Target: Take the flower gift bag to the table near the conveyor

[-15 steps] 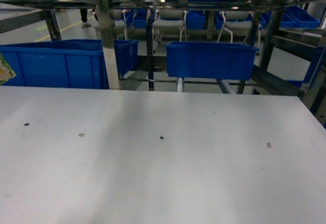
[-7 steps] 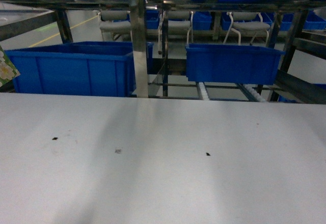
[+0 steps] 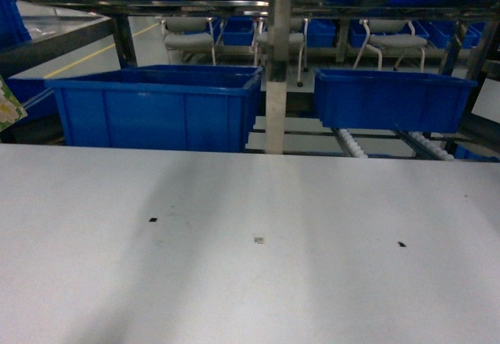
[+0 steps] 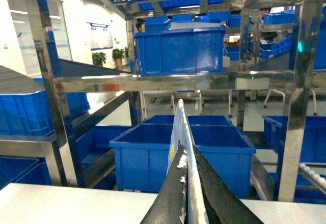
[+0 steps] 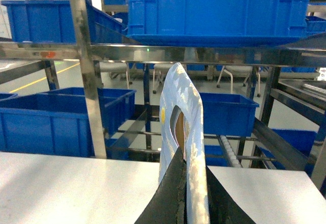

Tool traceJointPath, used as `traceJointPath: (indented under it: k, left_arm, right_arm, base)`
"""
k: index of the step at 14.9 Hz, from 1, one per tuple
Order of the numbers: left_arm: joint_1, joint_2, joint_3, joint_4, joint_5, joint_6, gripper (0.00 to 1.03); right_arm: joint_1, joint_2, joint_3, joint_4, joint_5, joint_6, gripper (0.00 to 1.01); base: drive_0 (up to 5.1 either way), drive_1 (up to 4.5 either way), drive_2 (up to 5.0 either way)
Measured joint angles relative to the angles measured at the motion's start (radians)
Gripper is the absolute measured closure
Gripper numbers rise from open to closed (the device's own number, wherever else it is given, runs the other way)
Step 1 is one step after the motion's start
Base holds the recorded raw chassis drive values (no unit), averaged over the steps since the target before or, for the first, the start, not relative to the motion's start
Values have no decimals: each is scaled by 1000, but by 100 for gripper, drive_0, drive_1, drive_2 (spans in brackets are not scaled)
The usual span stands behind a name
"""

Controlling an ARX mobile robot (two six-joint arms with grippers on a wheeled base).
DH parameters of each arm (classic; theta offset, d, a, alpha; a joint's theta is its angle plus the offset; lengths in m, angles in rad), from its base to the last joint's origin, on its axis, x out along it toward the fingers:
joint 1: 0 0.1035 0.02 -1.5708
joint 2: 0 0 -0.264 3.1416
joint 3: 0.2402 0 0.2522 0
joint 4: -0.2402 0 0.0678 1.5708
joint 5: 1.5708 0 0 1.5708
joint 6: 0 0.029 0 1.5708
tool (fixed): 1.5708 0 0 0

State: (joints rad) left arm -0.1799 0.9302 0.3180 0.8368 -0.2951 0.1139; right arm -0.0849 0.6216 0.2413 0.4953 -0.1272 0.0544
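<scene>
Flower gift bag (image 5: pixel 179 127) stood edge-on in the right wrist view, rising straight up out of the right gripper (image 5: pixel 191 196). Both dark fingers were closed against its faces, one each side, with no gap showing. The cut-out handle hole sat above the fingertips, brown inside, and the bag's rounded top reached to the level of the steel shelf rail behind it.

Left wrist view showed a similar picture. The left gripper (image 4: pixel 187 193) was closed tight on a thin upright sheet edge, pale blue and white, which looked like a bag of the same sort; the print was not readable from this angle. Whether both grippers held the same bag could not be told.

Head view: only a small printed corner, yellow-white flowers on green (image 3: pixel 8 103), showed at the far left edge, above the table's level. Neither gripper was in that view.

The table (image 3: pixel 250 281) filled the lower half of the head view, white, with a few small dark marks on it. Both wrist views showed its white top below and beyond the fingers, so the held pieces were above it, not resting on it.

The conveyor (image 3: pixel 351 142) stood just behind the table's far edge, steel posts and white rollers. Two blue bins (image 3: pixel 156 108) sat on it, one left, one right.
</scene>
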Motion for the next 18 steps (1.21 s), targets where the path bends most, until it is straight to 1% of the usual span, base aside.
traceJointPath:
  k: [18]
  left_arm:
    - [3,7,0,-4,0,0,101]
  right_arm:
    - [0,4,-1,-3,-1,-1,99]
  base:
    - [-494,351,88]
